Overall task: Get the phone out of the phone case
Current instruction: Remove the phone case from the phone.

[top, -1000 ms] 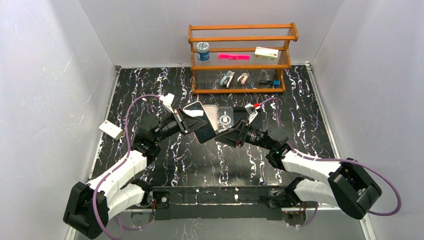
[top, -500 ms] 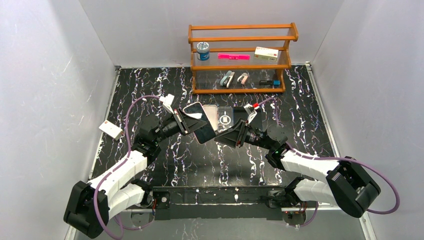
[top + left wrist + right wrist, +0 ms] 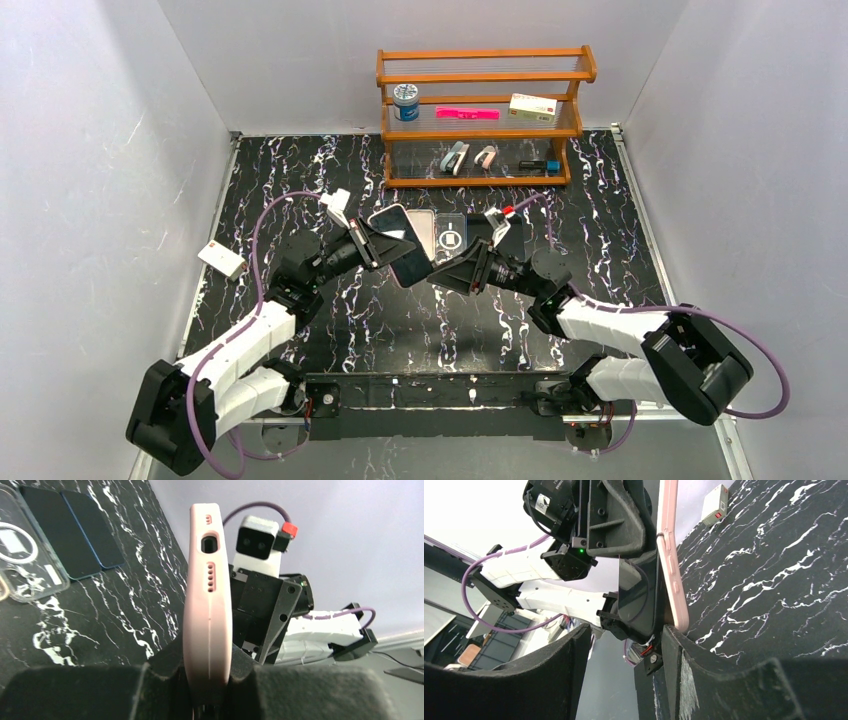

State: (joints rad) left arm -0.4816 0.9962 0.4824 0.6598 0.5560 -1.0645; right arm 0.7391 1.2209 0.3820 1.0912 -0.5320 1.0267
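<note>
The left gripper (image 3: 207, 682) is clamping shut on the phone case (image 3: 207, 605) and is holding it edge-up, clear of the table (image 3: 400, 330). In the left wrist view the pink case is rising straight out from between the pads, and its narrow edge with the port and speaker holes is facing the camera. From above, the phone (image 3: 405, 262) is lying with its long axis slanting from far-left to near-right, and its free lower end is pointing at the right gripper (image 3: 447, 272).

The right gripper (image 3: 624, 635) is sitting just beside that end with its jaws well apart and nothing held. In its own wrist view the dark screen is facing into the gap, while the lower corner of the pink rim is ending right at the tip of one finger (image 3: 684, 655). Whether the two are touching cannot be told. The phone is seated in its case, so the separation is not yet done.

The right arm is the free one, and the coming move is probably turning on how that corner is lining up with its fingertip. A clear case (image 3: 450, 238) is lying flat on the table beyond both grippers.
</note>
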